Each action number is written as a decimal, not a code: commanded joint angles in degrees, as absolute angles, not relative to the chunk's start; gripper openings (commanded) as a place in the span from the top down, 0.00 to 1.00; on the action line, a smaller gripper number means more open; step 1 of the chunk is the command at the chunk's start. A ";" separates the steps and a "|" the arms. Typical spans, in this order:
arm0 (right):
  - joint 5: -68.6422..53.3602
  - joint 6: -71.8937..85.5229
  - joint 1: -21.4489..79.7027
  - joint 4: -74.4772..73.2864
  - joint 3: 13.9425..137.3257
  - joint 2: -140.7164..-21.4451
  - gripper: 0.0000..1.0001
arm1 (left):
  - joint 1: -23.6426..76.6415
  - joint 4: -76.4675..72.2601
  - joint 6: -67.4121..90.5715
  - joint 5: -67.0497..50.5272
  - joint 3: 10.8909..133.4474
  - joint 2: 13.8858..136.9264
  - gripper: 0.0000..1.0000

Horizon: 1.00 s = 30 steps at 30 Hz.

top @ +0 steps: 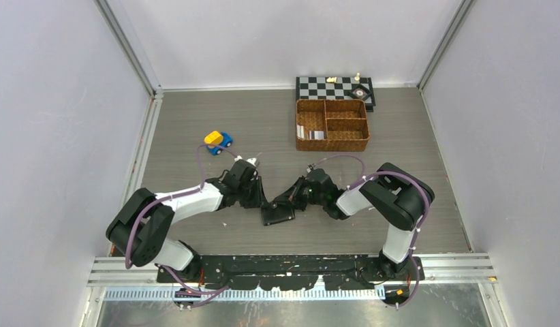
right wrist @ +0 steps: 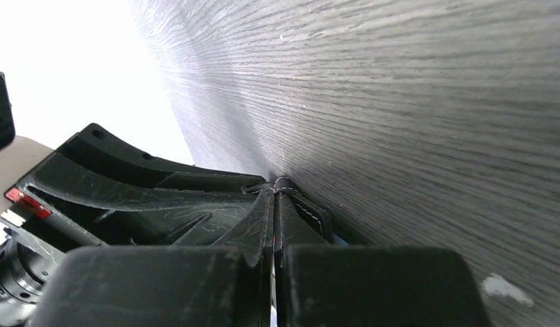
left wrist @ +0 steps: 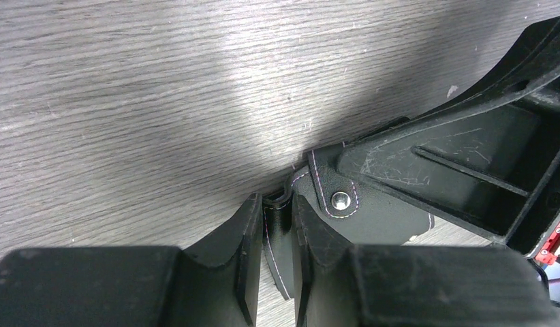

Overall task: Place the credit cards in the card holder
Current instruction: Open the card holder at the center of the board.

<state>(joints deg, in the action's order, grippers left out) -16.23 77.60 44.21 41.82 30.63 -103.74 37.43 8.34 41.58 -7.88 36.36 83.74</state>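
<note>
Your left gripper (left wrist: 276, 204) is nearly closed, pinching a stitched edge of the card holder (left wrist: 390, 212). Your right gripper (right wrist: 274, 197) is clamped tight on another edge. The holder lies on the table (top: 195, 122) between them (snap tab (left wrist: 340, 199) faces the left cam). The credit cards (top: 310, 132) look to be in the left compartment of the wicker basket (top: 332, 144), well apart.

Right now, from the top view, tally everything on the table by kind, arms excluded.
Card holder: 1
Wicker basket: 1
Checkerboard: 1
Toy car: 1
Pale chess pieces: 2
Dark round item on the board: 1
Credit cards, in the basket: too small to count
Total: 7, cards aside
</note>
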 commanded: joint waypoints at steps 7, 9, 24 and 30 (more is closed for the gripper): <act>-9.53 81.51 47.11 23.03 35.51 -99.20 0.99 | 40.90 9.04 41.04 -2.49 30.03 84.87 0.89; -8.55 81.92 47.11 20.44 36.10 -98.53 1.00 | 41.23 8.19 41.01 -2.62 29.53 84.51 0.90; -3.25 89.70 47.95 16.64 38.17 -96.80 1.00 | 45.08 1.50 40.63 -2.86 26.56 84.85 0.90; -0.90 92.65 48.58 13.74 39.50 -96.22 1.00 | 46.87 -0.38 40.52 -2.25 25.57 84.63 0.90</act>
<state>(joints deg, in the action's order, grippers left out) -5.63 89.36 47.57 17.23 37.45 -97.71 43.24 -2.63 41.41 0.69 29.52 79.96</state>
